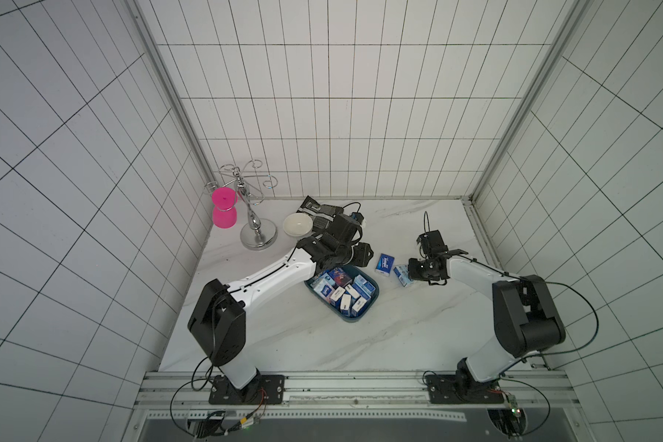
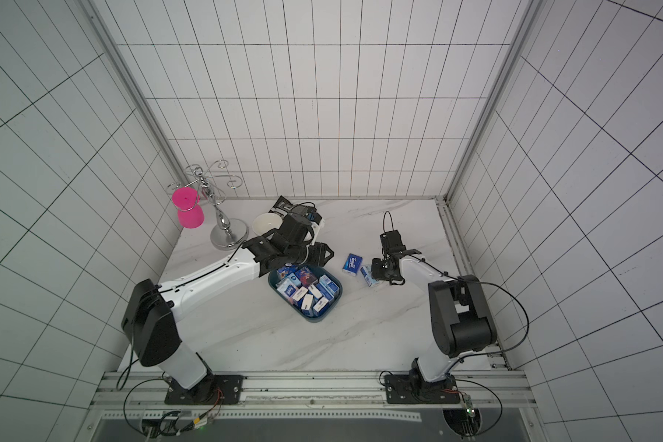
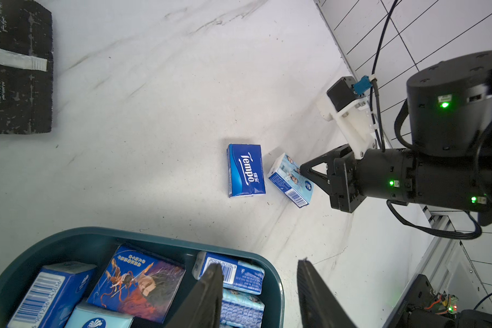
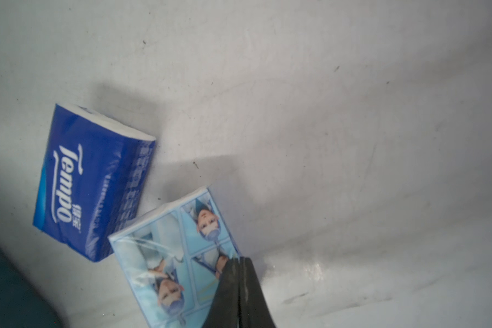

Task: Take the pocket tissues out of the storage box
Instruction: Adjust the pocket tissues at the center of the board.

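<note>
**A:** Where do the tissues stand?

**B:** Two lie on the table (image 3: 154, 99) between the box (image 3: 77, 241) and the right edge: a dark blue packet (image 4: 91, 181) and a light blue packet (image 4: 168, 255). The other packets (image 3: 137, 281) sit in the box.

**A:** And the fingers?

**B:** The right fingers (image 4: 227, 289) are pressed together on the light blue packet's corner, gripping nothing. The left fingers (image 3: 208, 292) are spread and empty over the box's far rim. I'd lower those astride one packet's narrow sides, squeeze gently and lift straight.

You have white tiled walls (image 1: 322, 114) on three sides; the marble-patterned counter (image 1: 322, 344) meets a metal rail (image 1: 360, 384) at its front edge.
</note>
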You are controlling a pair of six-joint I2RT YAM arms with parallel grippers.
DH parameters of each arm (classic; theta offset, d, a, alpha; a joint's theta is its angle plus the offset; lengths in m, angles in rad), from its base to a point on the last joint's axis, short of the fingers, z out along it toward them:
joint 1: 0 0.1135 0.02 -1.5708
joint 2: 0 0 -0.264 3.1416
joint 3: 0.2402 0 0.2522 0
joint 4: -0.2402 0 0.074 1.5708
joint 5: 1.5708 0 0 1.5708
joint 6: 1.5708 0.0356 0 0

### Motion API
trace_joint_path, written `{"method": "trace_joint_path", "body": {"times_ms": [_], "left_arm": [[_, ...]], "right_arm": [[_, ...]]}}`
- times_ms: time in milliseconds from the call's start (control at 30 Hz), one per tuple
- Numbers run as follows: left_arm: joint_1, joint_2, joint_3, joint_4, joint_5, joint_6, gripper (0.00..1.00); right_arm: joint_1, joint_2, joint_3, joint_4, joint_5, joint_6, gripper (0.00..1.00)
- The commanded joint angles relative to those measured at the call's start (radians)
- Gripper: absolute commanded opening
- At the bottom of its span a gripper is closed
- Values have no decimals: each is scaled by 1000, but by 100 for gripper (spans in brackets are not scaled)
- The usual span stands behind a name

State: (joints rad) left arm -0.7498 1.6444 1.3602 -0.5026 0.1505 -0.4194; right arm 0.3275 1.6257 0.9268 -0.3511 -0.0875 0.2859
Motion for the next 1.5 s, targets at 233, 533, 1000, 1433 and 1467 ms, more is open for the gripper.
{"method": "trace_joint_path", "body": {"times_ms": [233,533,1000,1433,1467], "left_arm": [[4,-66,-42,33,4,-7,46],[3,-64,-52,39,12,0,46],[4,-93,-74,50,9,9,46],[2,-98,-96,79,14,-3,46],[3,-100,-96,81,14,-3,46]], "right_arm": [[5,-132,-13,-38,-2,23,32],[-10,-43,-14,-33,-162,-46,57],[-10,32,-30,13,-188,-35,43],[-16,40,-71,47,-77,42,21],[-20,38,-69,50,-74,46,21]]}}
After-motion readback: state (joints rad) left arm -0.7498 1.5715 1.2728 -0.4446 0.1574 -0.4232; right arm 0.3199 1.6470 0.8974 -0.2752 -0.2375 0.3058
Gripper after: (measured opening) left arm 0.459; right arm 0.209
